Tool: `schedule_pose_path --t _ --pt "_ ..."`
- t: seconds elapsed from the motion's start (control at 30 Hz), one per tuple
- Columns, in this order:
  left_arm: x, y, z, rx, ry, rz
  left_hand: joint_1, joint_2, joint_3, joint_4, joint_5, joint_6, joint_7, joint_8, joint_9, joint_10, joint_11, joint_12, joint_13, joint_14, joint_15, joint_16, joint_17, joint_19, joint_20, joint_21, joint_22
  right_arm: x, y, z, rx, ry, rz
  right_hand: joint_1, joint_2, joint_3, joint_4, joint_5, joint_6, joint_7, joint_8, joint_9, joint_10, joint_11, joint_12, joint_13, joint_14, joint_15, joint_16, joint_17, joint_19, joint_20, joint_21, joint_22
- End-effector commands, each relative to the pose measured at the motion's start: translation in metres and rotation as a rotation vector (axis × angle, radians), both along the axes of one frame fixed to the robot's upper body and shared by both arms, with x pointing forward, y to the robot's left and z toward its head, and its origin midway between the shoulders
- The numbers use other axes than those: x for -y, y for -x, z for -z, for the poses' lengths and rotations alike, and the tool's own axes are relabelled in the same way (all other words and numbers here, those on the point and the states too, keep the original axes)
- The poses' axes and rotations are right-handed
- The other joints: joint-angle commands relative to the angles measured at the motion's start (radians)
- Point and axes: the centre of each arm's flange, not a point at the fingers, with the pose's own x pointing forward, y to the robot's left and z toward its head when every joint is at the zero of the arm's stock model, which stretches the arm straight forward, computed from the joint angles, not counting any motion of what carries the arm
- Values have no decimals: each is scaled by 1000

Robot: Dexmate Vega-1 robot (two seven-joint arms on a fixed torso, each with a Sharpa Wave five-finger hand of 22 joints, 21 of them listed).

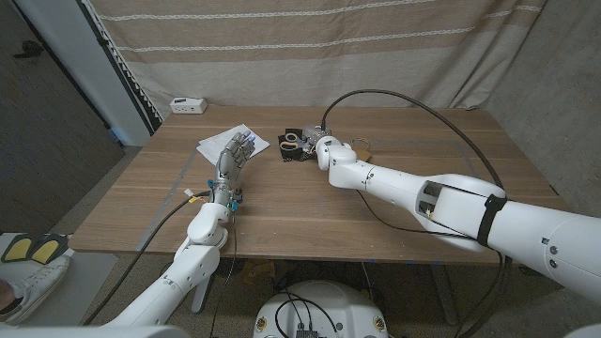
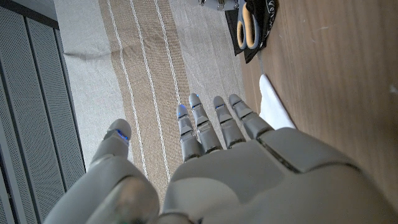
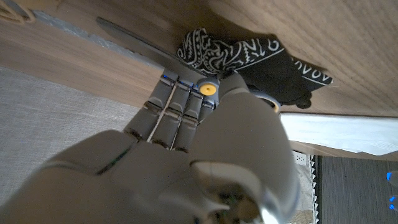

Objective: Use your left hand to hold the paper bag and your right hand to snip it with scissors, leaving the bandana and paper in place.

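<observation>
The black patterned bandana [image 1: 299,150] [image 3: 249,53] lies at the table's far middle. The scissors [image 2: 249,28] lie on it, pale handles toward my left, and the grey blade [image 3: 130,40] runs out over the wood toward a small brown paper bag [image 1: 362,147]. My right hand [image 1: 325,150] [image 3: 205,124] is down on the scissors' middle, with fingers and thumb curled together around them. The white paper [image 1: 218,143] [image 2: 273,106] lies left of the bandana. My left hand [image 1: 235,155] [image 2: 217,137] hovers at the paper's near edge, fingers straight and apart, holding nothing.
A small white box [image 1: 188,104] sits at the table's far left corner. A striped curtain [image 1: 310,47] hangs behind the table. The near half of the wooden table [image 1: 310,216] shows bare wood between my arms.
</observation>
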Motion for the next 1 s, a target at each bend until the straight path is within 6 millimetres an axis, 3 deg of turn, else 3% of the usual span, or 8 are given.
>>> schedule_pose_path --t 0.03,0.07,0.17,0.33,0.7,1.0 --pt "0 1 0 5 -1 0 -2 6 -1 1 2 14 -3 -2 1 9 4 -2 3 8 -145 -1 6 2 -97 1 2 10 5 0 -6 -77 -36 -65 31 15 64 -27 78 -29 23 4 213 -77 24 19 63 -164 20 28 -16 -89 38 18" --pt "0 1 1 5 -1 0 -2 6 -1 1 2 14 -3 -2 1 9 3 -3 3 8 -144 -1 6 2 -97 1 2 11 6 -1 -10 -89 -42 -66 32 20 67 -29 88 -33 25 4 217 -77 26 20 66 -165 22 30 -18 -90 42 20" --pt "0 2 1 3 1 0 -3 6 -1 1 2 14 -3 -2 1 10 4 -3 3 8 -143 -1 6 2 -97 1 2 13 8 -3 -15 -115 -56 -89 42 58 112 -47 115 -41 22 -2 232 -77 35 26 86 -159 33 37 -33 -94 64 32" --pt "1 3 2 2 3 1 -4 7 -2 2 1 15 0 -3 1 11 6 -2 3 9 -141 -1 6 2 -97 1 2 16 10 -6 -17 -170 -85 -107 40 95 148 -65 132 -42 13 -7 240 -79 41 34 87 -161 34 39 -46 -95 86 43" --pt "3 3 2 -1 2 1 -6 8 -3 2 1 16 -1 -3 1 13 3 -3 3 10 -142 -1 6 2 -96 1 2 25 14 -11 5 -276 -134 -107 34 140 159 -94 152 -42 -4 -14 260 -81 67 62 89 -163 42 50 -52 -97 132 61" --pt "3 2 1 -1 1 3 -7 9 -3 3 0 14 -2 -5 1 13 4 -3 3 10 -144 -1 6 2 -96 1 2 26 15 -11 19 -318 -146 -107 29 155 158 -105 172 -47 -9 -17 274 -80 73 62 95 -164 47 54 -51 -99 158 69"
